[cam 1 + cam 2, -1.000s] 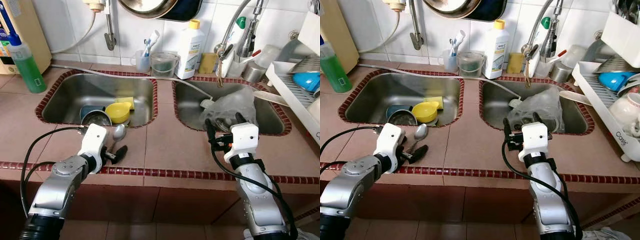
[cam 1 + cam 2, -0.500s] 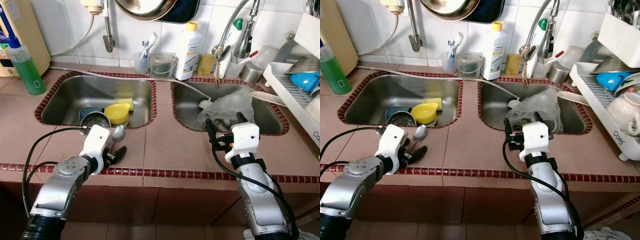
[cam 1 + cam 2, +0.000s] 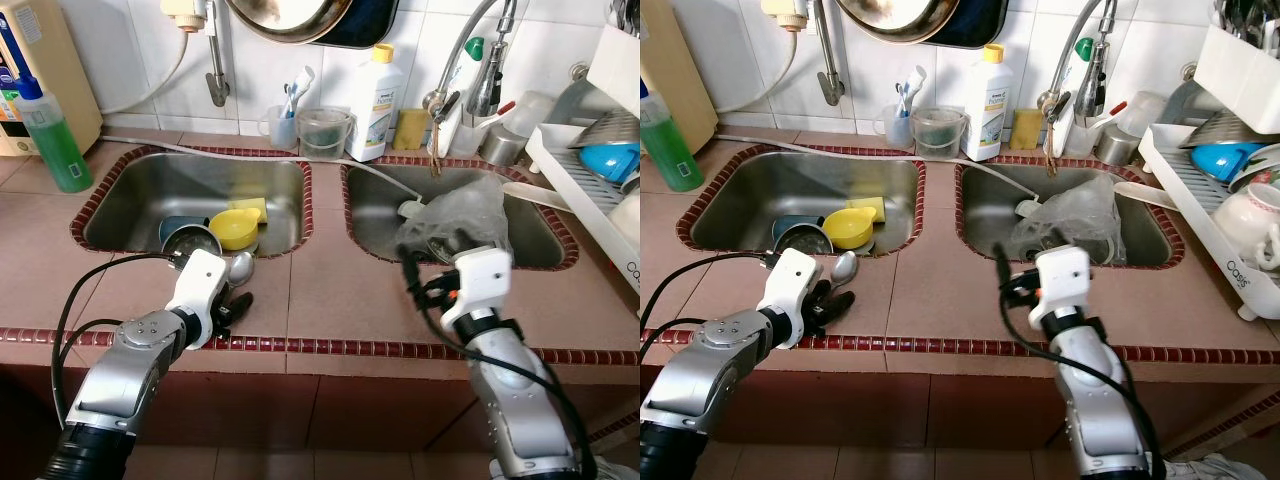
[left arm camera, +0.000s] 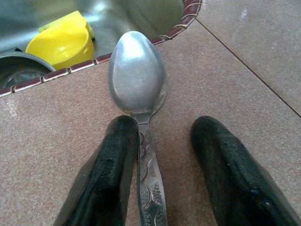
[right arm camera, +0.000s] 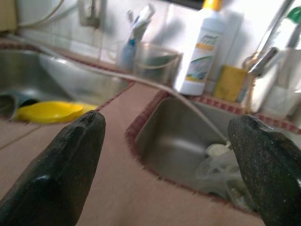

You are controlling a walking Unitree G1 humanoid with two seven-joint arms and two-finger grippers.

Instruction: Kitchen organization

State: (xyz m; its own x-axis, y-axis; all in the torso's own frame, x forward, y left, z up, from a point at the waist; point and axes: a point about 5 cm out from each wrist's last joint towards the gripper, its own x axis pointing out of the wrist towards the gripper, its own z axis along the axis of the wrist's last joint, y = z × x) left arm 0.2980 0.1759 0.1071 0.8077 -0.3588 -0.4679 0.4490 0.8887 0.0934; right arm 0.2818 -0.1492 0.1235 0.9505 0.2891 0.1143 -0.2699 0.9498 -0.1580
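On the near counter [image 3: 330,290], our left tool [image 4: 162,176] sits apart around a spoon [image 4: 137,89]. Our right tool [image 5: 169,160] gapes. The far white bottle [image 3: 377,88] reads "home".

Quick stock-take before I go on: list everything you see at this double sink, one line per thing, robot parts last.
Metal spoon: one, silver, on the counter by the left sink.
Yellow plastic bowl: one, in the left sink.
Round steel bowl: one, grey, beside it.
Clear plastic bag: one, in the right sink.
Green liquid bottle: one, far left counter.
White detergent bottle: one, yellow cap, against the wall.
White dish rack: one, far right.
Left gripper: open, fingers astride the spoon handle.
Right gripper: open, above the counter by the right sink.
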